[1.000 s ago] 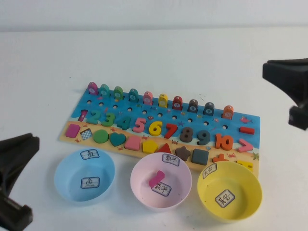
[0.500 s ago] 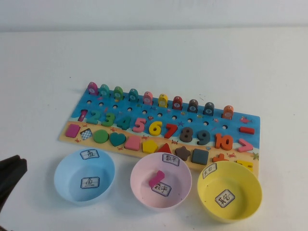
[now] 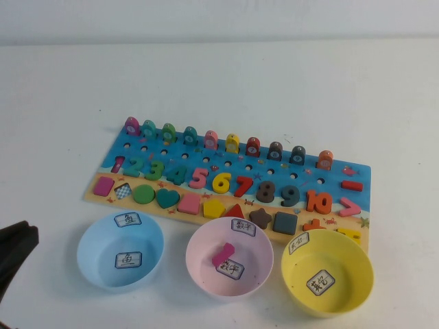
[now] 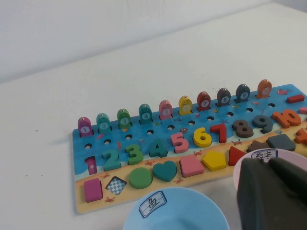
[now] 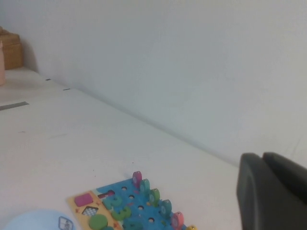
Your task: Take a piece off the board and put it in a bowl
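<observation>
Right of the left gripper (image 3: 15,257), cut off at frame edge, the piece (image 3: 223,254) lies in the bowl (image 3: 206,271). Its fingers: shut. Right gripper (image 5: 273,191) partly seen, also shut.

Left end effector (image 4: 273,194): matte black, blocky, rounded edges; right end effector (image 5: 273,191): likewise black, smooth

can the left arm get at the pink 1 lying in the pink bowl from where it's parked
Probably yes: the piece lies uncovered in the open-topped bowl. The left gripper sits at the table's near-left edge, past the blue bowl. The right gripper is off the table.
</observation>
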